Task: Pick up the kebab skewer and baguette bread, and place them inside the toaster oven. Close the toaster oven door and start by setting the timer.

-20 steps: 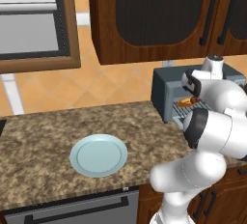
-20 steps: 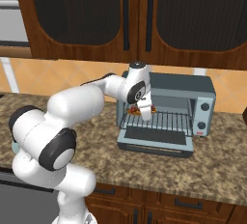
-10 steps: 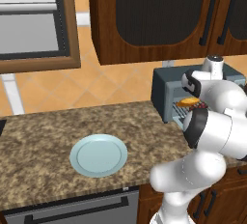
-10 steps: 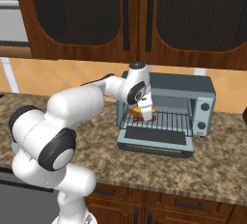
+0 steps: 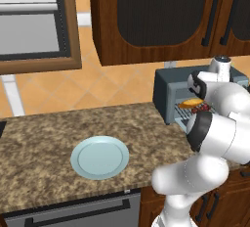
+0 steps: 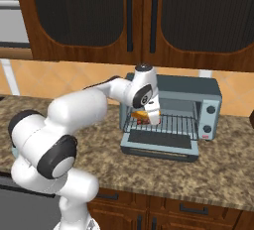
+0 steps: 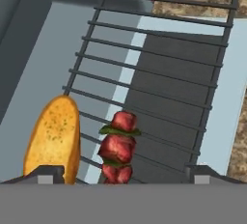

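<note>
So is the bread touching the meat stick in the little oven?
Apart. In the hand view the baguette bread and the kebab skewer lie side by side on the wire rack, with bare rack bars showing between them.

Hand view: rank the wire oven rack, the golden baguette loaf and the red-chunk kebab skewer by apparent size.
1. Grey wire rack, by far the largest.
2. Golden oblong baguette loaf.
3. Kebab skewer with dark red chunks, the smallest as seen.
The bottom edge cuts off both foods, so ranks two and three are unsure.
</note>
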